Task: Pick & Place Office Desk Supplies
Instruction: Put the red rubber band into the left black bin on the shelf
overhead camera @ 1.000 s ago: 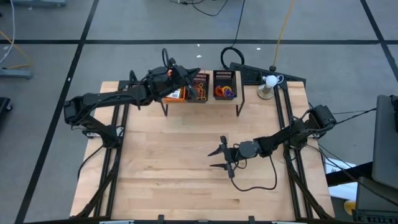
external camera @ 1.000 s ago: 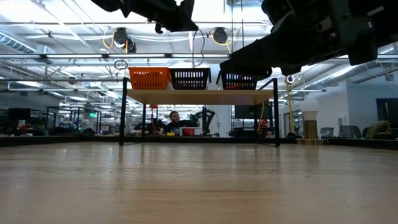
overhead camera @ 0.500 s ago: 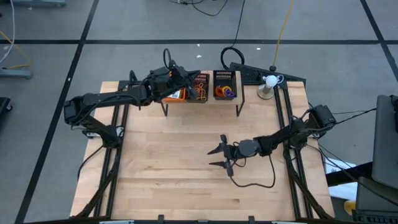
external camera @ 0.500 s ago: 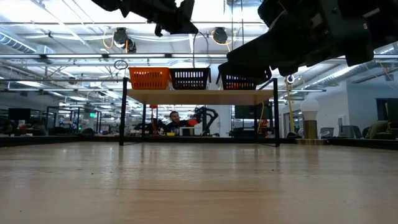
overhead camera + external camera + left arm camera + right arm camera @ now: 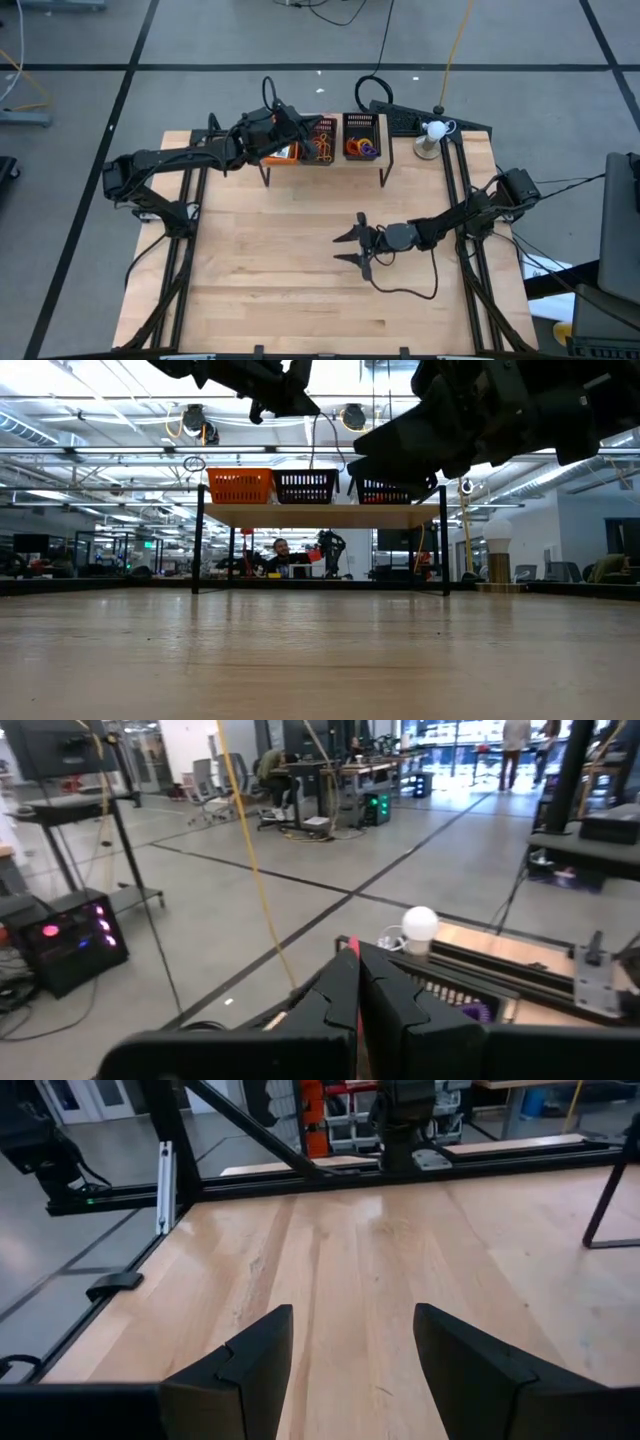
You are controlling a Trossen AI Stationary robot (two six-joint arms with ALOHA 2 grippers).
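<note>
A small raised shelf [image 5: 325, 160] at the table's far edge carries three mesh trays. The orange tray [image 5: 283, 150] holds something white. Red-brown rubber bands [image 5: 324, 148] lie in the middle black tray. The right black tray [image 5: 361, 135] holds orange and purple rings [image 5: 360, 148]. My left gripper [image 5: 305, 125] hovers above the middle tray and is shut, with a thin red sliver [image 5: 351, 948] between its fingers. My right gripper [image 5: 348, 248] is open above the middle of the table, holding nothing. My left gripper pinches a thin red strip, seemingly a rubber band, between its two shut fingers [image 5: 385, 1005]. Only a short red end [image 5: 351, 948] pokes out past the fingertips. The fingers are level and point toward the table's right, above the shelf. The rest of the band is hidden by the fingers.
The shelf stands on thin black legs [image 5: 198, 550]. A white bulb lamp [image 5: 432, 130] sits at the table's far right corner. Black rails [image 5: 460, 200] run along both sides. The right arm's cable [image 5: 405, 290] loops over the bare wood [image 5: 270, 260].
My right gripper has edged toward the table's left and risen a little, staying open. My left gripper has stayed shut above the shelf.
</note>
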